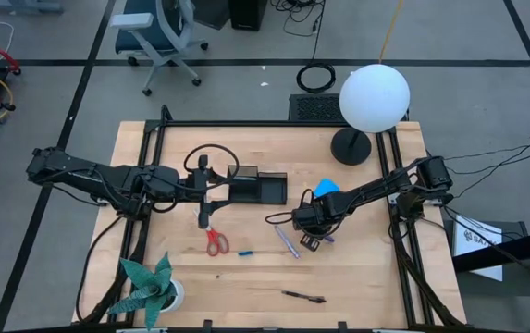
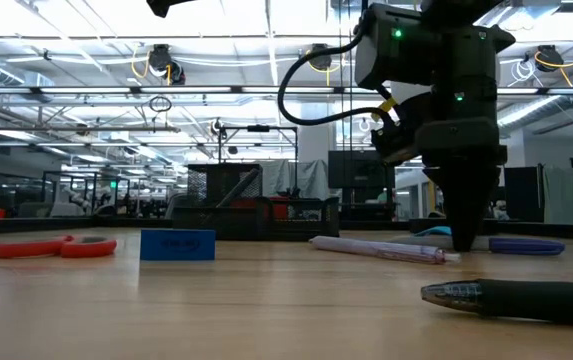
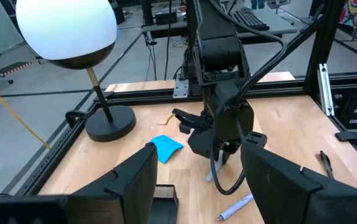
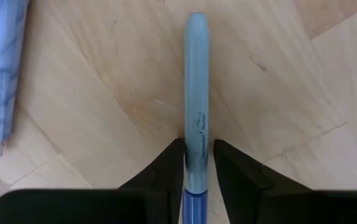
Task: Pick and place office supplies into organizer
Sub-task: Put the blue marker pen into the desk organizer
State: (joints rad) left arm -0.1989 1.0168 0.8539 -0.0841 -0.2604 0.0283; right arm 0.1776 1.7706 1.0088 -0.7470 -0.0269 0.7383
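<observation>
My right gripper (image 4: 195,152) points down at the table right of the middle (image 1: 311,239), part open around a pale blue pen (image 4: 195,74) that lies flat. A marbled blue-white pen (image 4: 4,68) lies beside it. My left gripper (image 3: 197,180) hangs open and holds nothing, above the near end of the black organizer (image 1: 257,187). On the wood lie the red-handled scissors (image 1: 215,240), a tiny blue piece (image 1: 245,252), a dark pen (image 1: 303,296) and the blue notepad (image 1: 326,188). My right gripper's two fingers stand either side of the pale blue pen, not yet closed on it, where the pale barrel meets a darker blue section (image 4: 194,163). The fingers (image 4: 169,163) come from above and stand across the pen. The pen lies flat on the table (image 2: 526,245).
A lamp with a white globe (image 1: 374,97) and a round black base (image 1: 350,146) stands at the far right. A teal paper plant (image 1: 149,287) stands at the near left corner. Black frame rails (image 1: 403,185) run along the table's sides.
</observation>
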